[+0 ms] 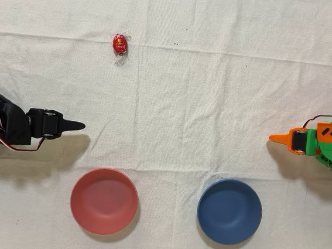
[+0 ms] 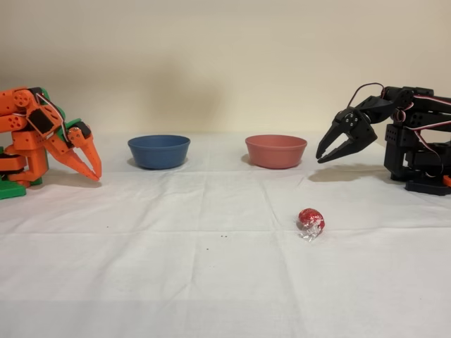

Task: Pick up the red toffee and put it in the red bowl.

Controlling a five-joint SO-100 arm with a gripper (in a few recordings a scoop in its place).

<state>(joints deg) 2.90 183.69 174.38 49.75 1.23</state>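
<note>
The red toffee point(image 1: 120, 43) lies on the white cloth point(image 1: 215, 105), its twisted ends running toward and away from the bowls in the overhead view. It sits well apart from the black gripper point(image 2: 331, 153), ahead of the tips and off to the side opposite the red bowl point(image 1: 104, 201). The jaws are shut, holding nothing. The orange arm point(image 2: 42, 134) stands idle, farther off.

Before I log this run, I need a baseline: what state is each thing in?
Red toffee: wrapped, lying loose on the cloth, untouched.
Red bowl: upright, empty.
Blue bowl: upright, empty.
Black arm's tool: closed, holding nothing, raised off the cloth.
Orange arm: idle.
</note>
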